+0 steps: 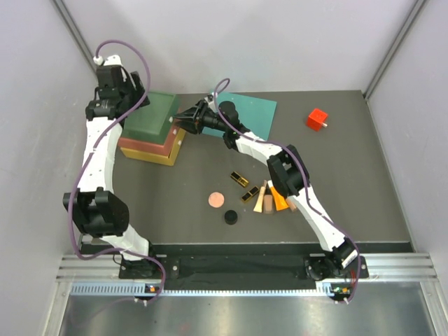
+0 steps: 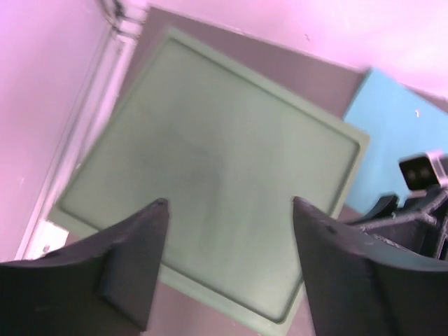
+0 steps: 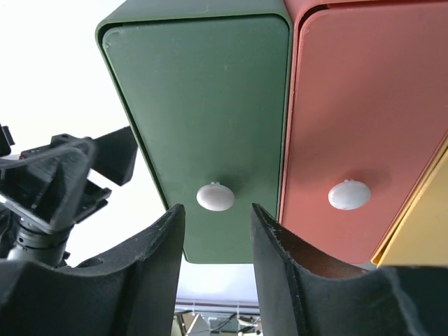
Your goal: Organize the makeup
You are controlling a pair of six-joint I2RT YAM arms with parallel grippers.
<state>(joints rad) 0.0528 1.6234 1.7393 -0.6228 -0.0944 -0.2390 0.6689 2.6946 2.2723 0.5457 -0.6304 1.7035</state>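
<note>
A dark grey table (image 1: 364, 182) fills the middle of the top view. At its upper left stands a stack of three box drawers: a green plastic drawer (image 1: 150, 115) on top, a red one (image 1: 143, 143) under it and a yellow one (image 1: 157, 155) at the bottom. Just to the right of the stack lies a flat teal mat (image 1: 255, 112).

The left gripper (image 2: 227, 210) hangs over the green drawer's flat top with its fingers wide apart and nothing between them. The right gripper (image 3: 215, 210) faces the drawer fronts. Its fingers are apart, with the green drawer's white round knob (image 3: 215, 197) at their tips and not pinched. The red drawer's white knob (image 3: 349, 194) sits to the right of it in the right wrist view.

The makeup lies in the lower centre of the table, well apart from the drawers. An orange tube (image 1: 280, 199), a brown tube (image 1: 269, 204) and a beige tube (image 1: 260, 201) lie side by side. To their upper left are two black-and-gold rectangular cases (image 1: 239, 178) (image 1: 250, 194). A pink flat disc (image 1: 216, 200) and a small black round jar (image 1: 231, 218) sit to the left of the tubes.

A small red cube (image 1: 316, 119) sits at the upper right.
</note>
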